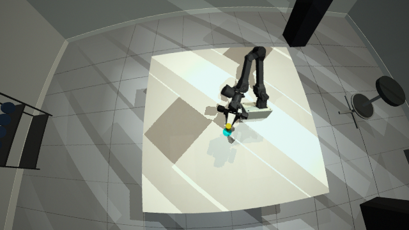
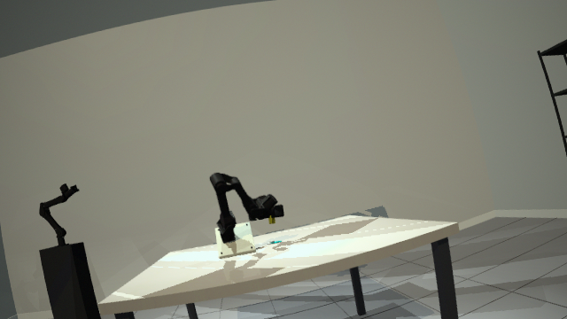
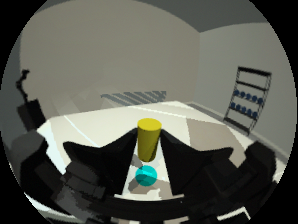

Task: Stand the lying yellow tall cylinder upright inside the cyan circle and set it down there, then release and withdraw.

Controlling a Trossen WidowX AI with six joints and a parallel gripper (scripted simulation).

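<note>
My gripper [image 1: 229,123] [image 2: 272,218] [image 3: 148,131] is shut on the yellow tall cylinder [image 1: 228,126] [image 2: 272,219] [image 3: 148,139]. The cylinder hangs upright in the air, well above the table [image 1: 179,179] [image 2: 354,248]. The cyan circle [image 1: 226,132] [image 2: 275,242] [image 3: 145,176] lies flat on the table, right below the cylinder. In the wrist view the cylinder's lower end sits just above the circle.
The arm's white base [image 1: 260,112] [image 2: 235,239] stands on the table just behind the circle. A second dark arm on a black pedestal [image 2: 66,275] stands off the table at the left. A shelf rack [image 1: 16,137] stands on the floor.
</note>
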